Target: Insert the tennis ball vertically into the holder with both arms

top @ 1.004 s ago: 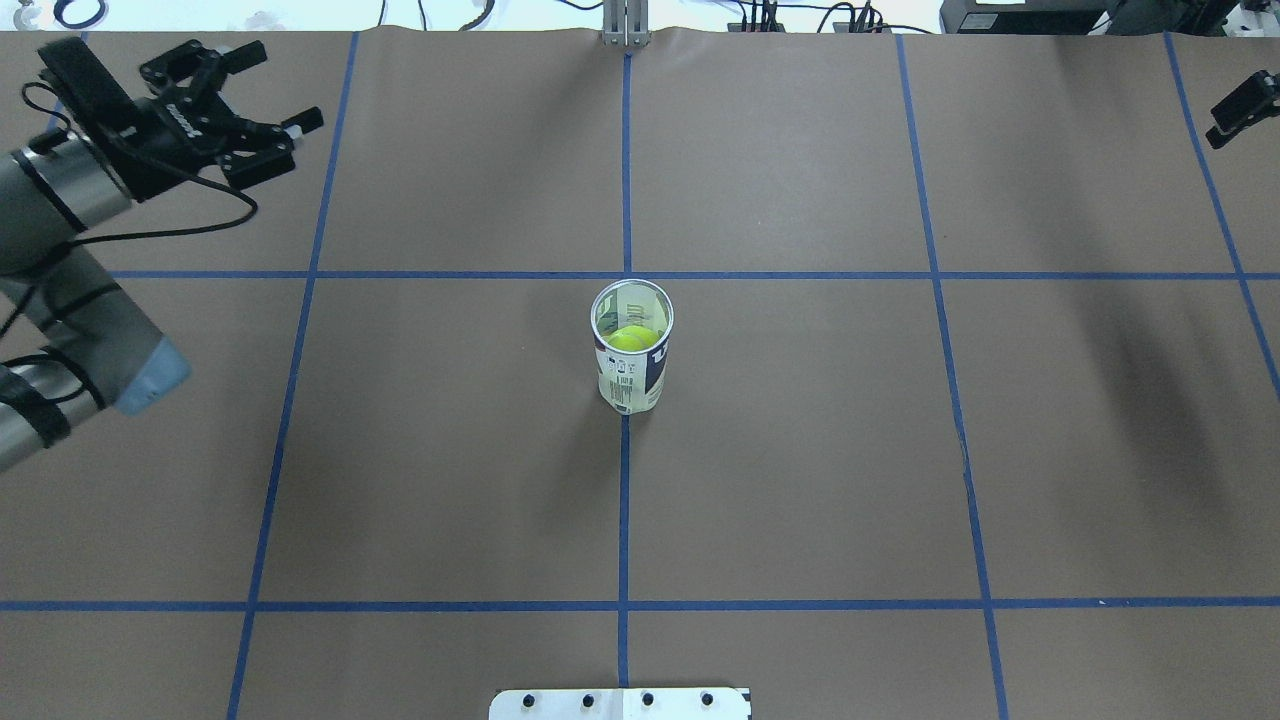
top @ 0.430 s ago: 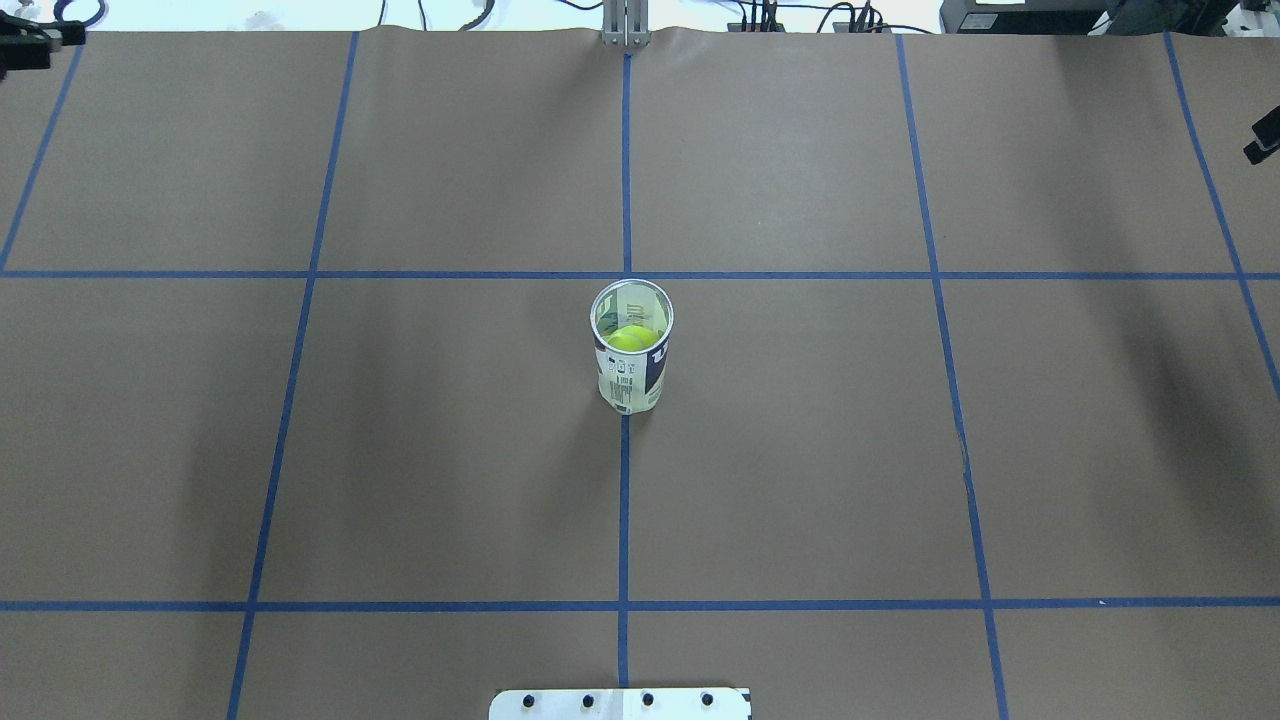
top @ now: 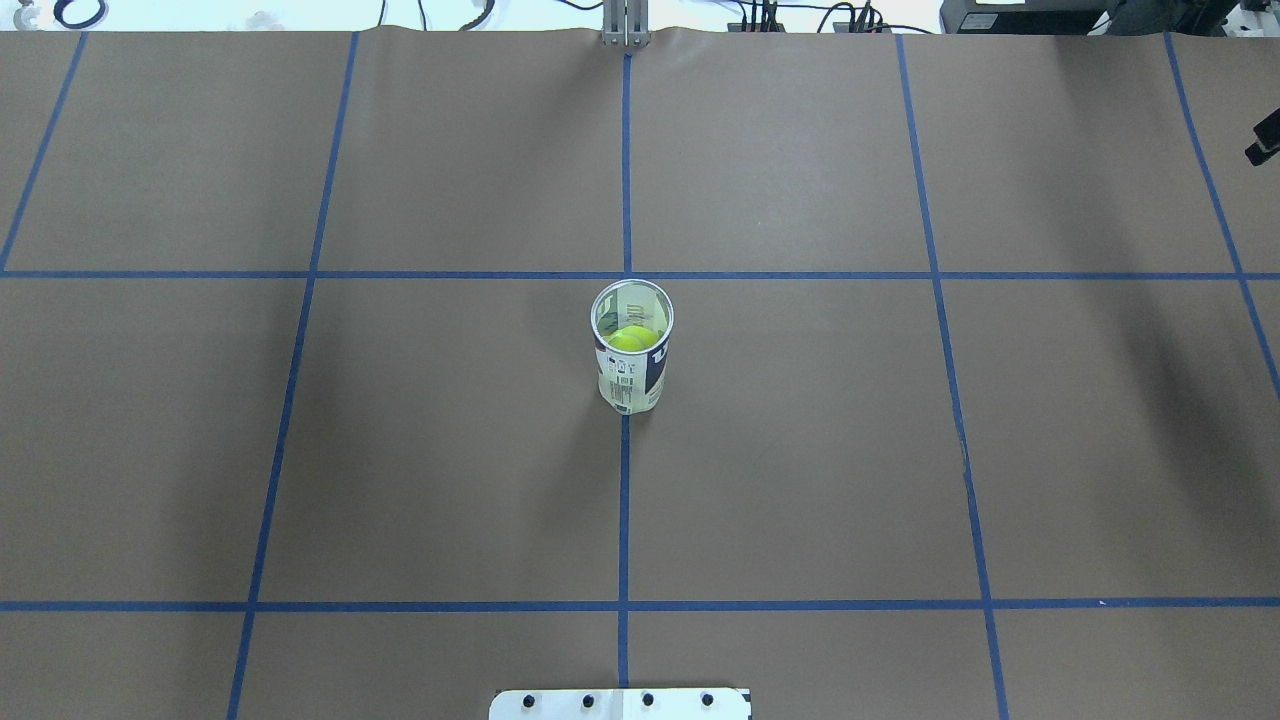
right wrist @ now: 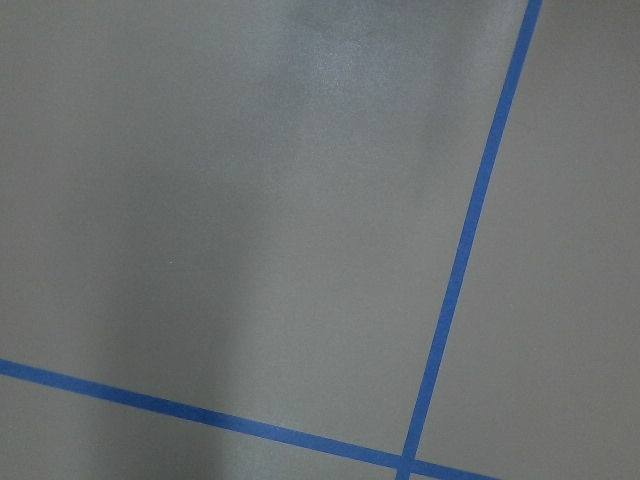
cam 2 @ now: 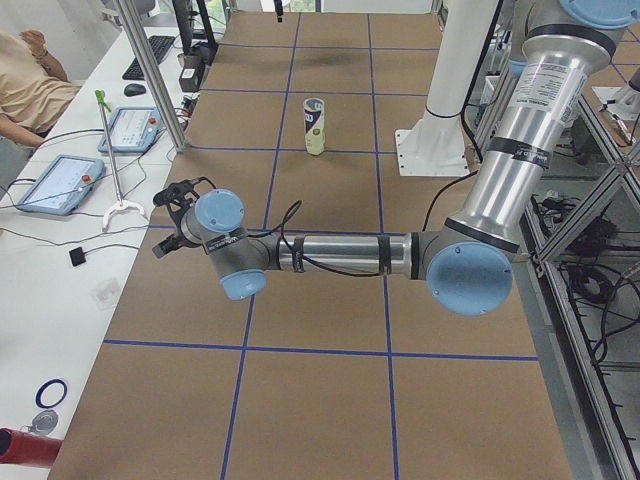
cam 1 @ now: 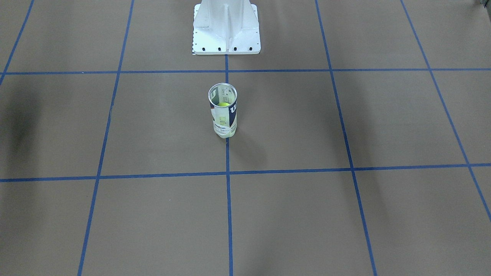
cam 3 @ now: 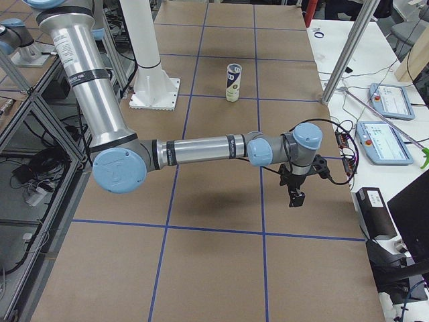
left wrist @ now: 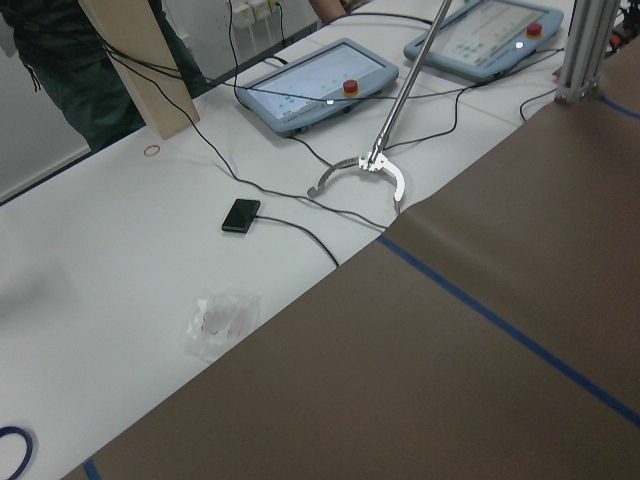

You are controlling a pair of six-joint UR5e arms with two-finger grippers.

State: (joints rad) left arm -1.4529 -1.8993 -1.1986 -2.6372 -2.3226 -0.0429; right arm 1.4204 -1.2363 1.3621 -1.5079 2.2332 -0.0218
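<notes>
The holder (top: 631, 372) stood upright at the centre of the table (top: 400, 450), tennis ball (top: 629, 339) inside. The left gripper (cam 2: 168, 218) and right gripper (cam 3: 295, 197) were well apart from it; both were open. A gripper coming back carelessly could topple the unheld holder

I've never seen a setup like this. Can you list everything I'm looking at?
holder: one, clear, white and navy label, upright at the table's centre
tennis ball: one, yellow-green, inside the holder
table: one, brown covering
tape lines: several, blue, a grid on the table
pedestal: one, white, at the robot's edge
control tablets: two, blue-grey, on the bench across from the robot
black device: one, small, on that bench
person: one, beige top, at that bench
left arm: silver, blue caps, stretched outward
left gripper: black, near the table's edge
right arm: same colours, stretched outward
right gripper: black, pointing down
</notes>
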